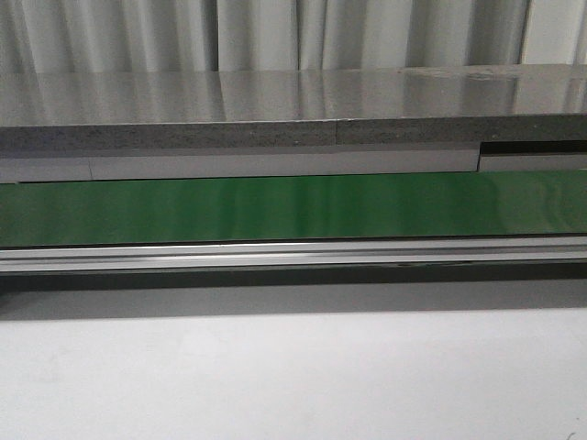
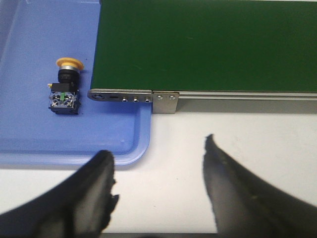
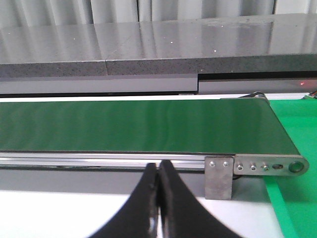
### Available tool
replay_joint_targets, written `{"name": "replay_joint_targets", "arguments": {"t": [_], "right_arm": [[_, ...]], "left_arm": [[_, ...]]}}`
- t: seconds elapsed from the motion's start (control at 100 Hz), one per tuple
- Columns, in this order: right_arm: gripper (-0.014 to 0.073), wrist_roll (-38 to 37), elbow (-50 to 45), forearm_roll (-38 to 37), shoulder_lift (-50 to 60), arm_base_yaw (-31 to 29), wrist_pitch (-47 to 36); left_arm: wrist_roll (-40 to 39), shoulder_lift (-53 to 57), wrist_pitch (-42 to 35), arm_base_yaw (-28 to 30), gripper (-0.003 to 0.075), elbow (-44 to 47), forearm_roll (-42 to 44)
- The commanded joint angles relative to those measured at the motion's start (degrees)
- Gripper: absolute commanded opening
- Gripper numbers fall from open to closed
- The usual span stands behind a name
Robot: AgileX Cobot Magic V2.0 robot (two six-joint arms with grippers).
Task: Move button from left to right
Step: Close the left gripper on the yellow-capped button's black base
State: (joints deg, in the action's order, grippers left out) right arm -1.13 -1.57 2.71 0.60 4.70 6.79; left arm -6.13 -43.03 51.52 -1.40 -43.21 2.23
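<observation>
Nearest, in the left wrist view, the left gripper (image 2: 161,173) hangs over the white table (image 2: 198,134) with its 2 black fingers (image 2: 94,193) spread wide apart and nothing between them. Just past the fingers sits a blue tray (image 2: 29,144), its rounded corner near the left finger. The button (image 2: 65,87) lies on its side on the tray floor, yellow cap pointing away from the gripper, black body w/ small green marks toward it. It is close beside the end of the green belt (image 2: 208,44) but not touching the metal end bracket (image 2: 133,97); the belt end overhangs the tray.

In the right wrist view, the right gripper (image 3: 158,198) has its 2 fingers pressed together, tips touching, holding nothing. Beyond them runs the belt's aluminium side rail (image 3: 99,160) and the belt's other end, w/ a green tray (image 3: 297,124) beside it.

From the front view, bare white table is nearest, then the rail and belt across the full width, then a grey stone-like counter (image 1: 275,110), and pale curtains (image 1: 275,32) farthest back. Neither arm shows in that view.
</observation>
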Motion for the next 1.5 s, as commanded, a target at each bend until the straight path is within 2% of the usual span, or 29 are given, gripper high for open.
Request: {"name": "replay_joint_targets", "arguments": {"t": [0.0,0.31,0.53,0.76,0.95,1.22,1.49], "right_arm": [[-0.0068,0.09,0.97,-0.74,1.09,-0.04,-4.68],[-0.0068,0.09,0.97,-0.74,1.09,-0.04,-4.68],[-0.0068,0.09,0.97,-0.74,1.09,-0.04,-4.68],[-0.0068,0.09,0.97,-0.74,1.09,-0.04,-4.68],[-0.0068,0.09,0.97,-0.74,1.09,-0.04,-4.68],[-0.0068,0.09,0.97,-0.74,1.09,-0.04,-4.68],[-0.0068,0.09,0.97,-0.74,1.09,-0.04,-4.68]], "left_arm": [[-0.2,-0.06,-2.72,-0.24,0.0566,-2.19,-0.17],[-0.2,-3.98,-1.81,1.2,0.0572,-5.56,2.96],[1.02,-15.02,-2.76,9.65,0.0572,-11.98,4.91],[7.54,-28.83,-4.71,17.64,0.0572,-19.67,-3.82],[8.48,-39.27,-4.2,22.0,0.0571,-26.04,-4.5],[8.81,-49.71,-3.76,23.87,0.057,-30.73,-5.28],[8.9,-56.6,-4.14,23.87,0.057,-30.93,-5.28]]}}
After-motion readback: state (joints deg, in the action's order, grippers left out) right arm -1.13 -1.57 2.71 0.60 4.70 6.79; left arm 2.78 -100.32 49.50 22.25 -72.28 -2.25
